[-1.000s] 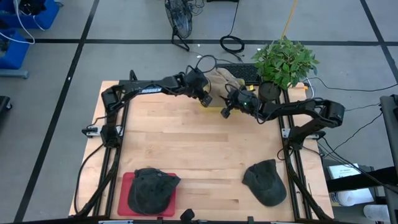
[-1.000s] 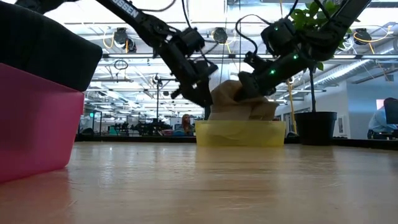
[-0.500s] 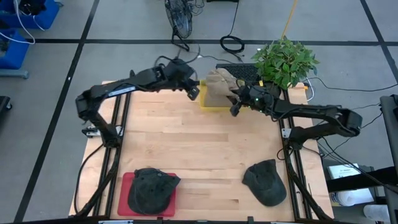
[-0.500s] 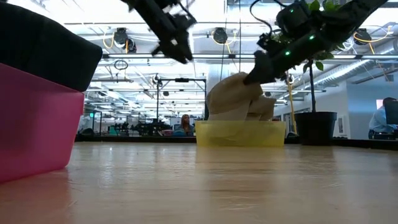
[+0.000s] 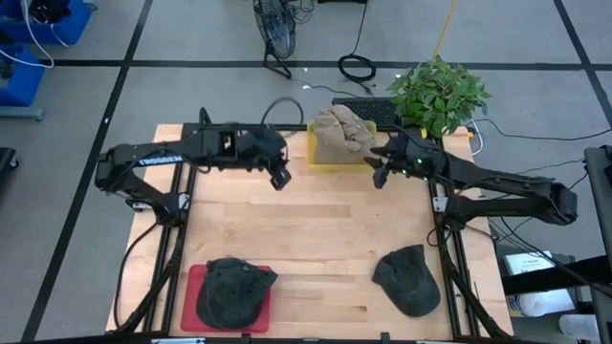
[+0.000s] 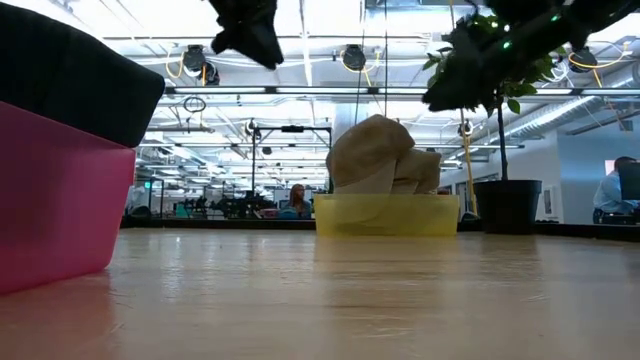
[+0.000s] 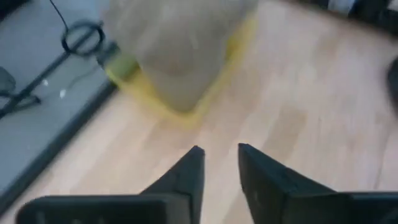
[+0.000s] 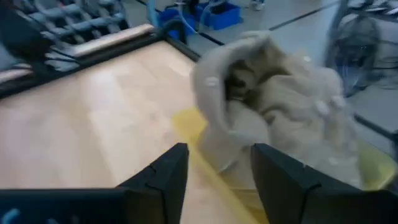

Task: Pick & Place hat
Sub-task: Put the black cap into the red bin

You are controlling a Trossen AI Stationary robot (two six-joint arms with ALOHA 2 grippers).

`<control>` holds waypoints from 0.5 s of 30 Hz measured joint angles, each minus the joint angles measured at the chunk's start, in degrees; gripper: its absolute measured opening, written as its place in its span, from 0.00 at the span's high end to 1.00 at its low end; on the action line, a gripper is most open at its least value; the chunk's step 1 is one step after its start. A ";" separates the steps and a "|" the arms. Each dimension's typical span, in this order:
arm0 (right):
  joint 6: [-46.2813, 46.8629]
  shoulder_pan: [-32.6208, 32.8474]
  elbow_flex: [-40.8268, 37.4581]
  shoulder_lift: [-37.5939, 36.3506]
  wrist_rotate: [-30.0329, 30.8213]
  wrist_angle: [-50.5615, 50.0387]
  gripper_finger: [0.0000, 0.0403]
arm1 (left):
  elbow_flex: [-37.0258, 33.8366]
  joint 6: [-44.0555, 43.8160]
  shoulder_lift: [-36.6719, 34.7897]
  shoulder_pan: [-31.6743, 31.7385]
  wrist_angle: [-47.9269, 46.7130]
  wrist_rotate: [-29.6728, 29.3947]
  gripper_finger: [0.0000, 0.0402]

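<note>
The tan hat (image 5: 342,137) sits in the yellow tray (image 5: 318,160) at the surface's far edge. The left tool (image 5: 279,178) and right tool (image 5: 380,176) flank it, apart from it, both open and empty

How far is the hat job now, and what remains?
Done: tan hat sits in yellow bin; one dark hat lies on red tray. In hand: nothing; left gripper and right gripper are open. Left: other dark hat on the bare table.

Both hands (image 5: 280,179) (image 5: 380,176) now clear of tan hat (image 5: 341,135)
</note>
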 joint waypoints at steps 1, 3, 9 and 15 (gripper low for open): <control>1.10 1.29 0.00 -0.64 0.02 0.24 0.64 | -1.60 -0.14 -0.57 -0.68 -0.25 0.01 0.77; 3.30 3.90 0.05 -1.92 0.03 -0.01 0.71 | -5.23 -0.13 -1.74 -2.62 1.43 0.20 0.85; 10.12 13.42 0.04 -1.94 1.51 1.07 0.95 | -18.05 -3.00 -8.42 -8.02 12.34 3.75 0.97; 18.37 23.75 0.06 3.97 6.22 9.82 0.99 | -31.24 -12.32 -17.62 -17.14 17.54 2.54 0.98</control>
